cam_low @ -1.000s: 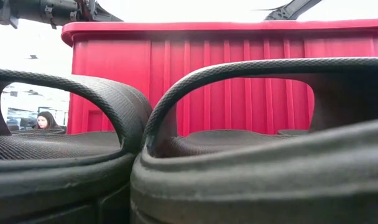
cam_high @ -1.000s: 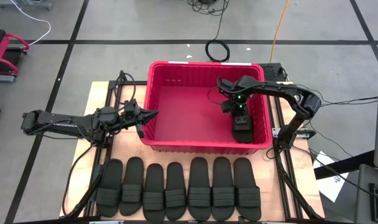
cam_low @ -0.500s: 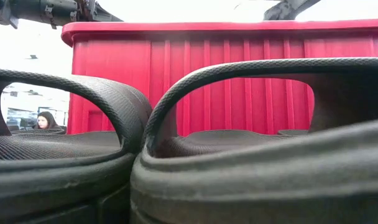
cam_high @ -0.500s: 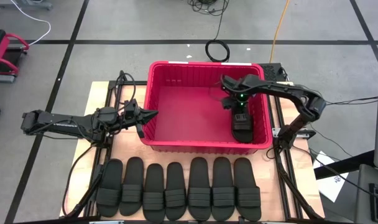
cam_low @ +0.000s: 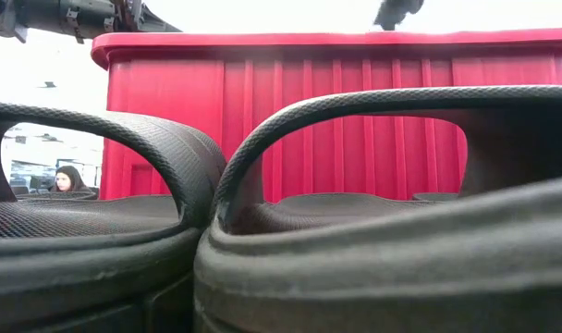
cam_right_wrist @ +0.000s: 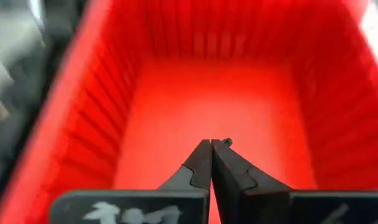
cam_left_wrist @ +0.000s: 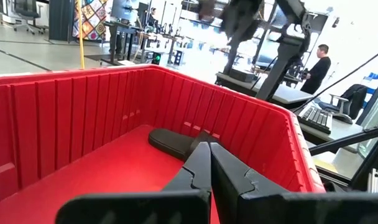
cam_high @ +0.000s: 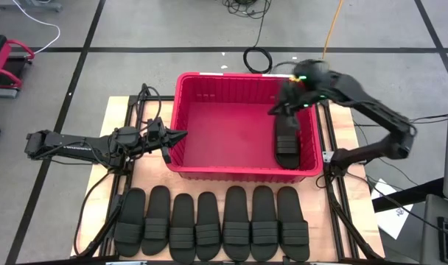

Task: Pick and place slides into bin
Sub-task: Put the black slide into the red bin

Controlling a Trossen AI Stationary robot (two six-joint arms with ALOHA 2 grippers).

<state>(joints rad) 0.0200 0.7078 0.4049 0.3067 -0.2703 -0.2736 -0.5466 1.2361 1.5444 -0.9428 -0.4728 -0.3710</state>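
Note:
The red bin [cam_high: 209, 118] stands mid-table. One black slide [cam_high: 287, 147] lies flat on the bin's floor along its right wall, also seen as the slide [cam_left_wrist: 170, 140] in the left wrist view. Several more slides [cam_high: 209, 224] lie side by side along the near edge, soles down. My right gripper [cam_high: 281, 109] hangs shut, high above the bin's far right part and clear of the slide; its fingertips [cam_right_wrist: 211, 144] show over the red floor. My left gripper [cam_high: 183, 136] is shut and level at the bin's left rim, holding nothing.
The bin's walls [cam_low: 355, 139] rise behind the slides' straps [cam_low: 355, 102] in the low view. Bare wooden tabletop [cam_high: 113, 110] lies left of the bin. Cables [cam_high: 257, 59] lie on the floor beyond the table, and a person [cam_left_wrist: 316, 62] stands in the room.
My right gripper has risen quickly out of the bin, from just above the slide by the right wall toward the far edge, tipping from steeply down to a shallower slant. The slide stays lying on the bin's floor.

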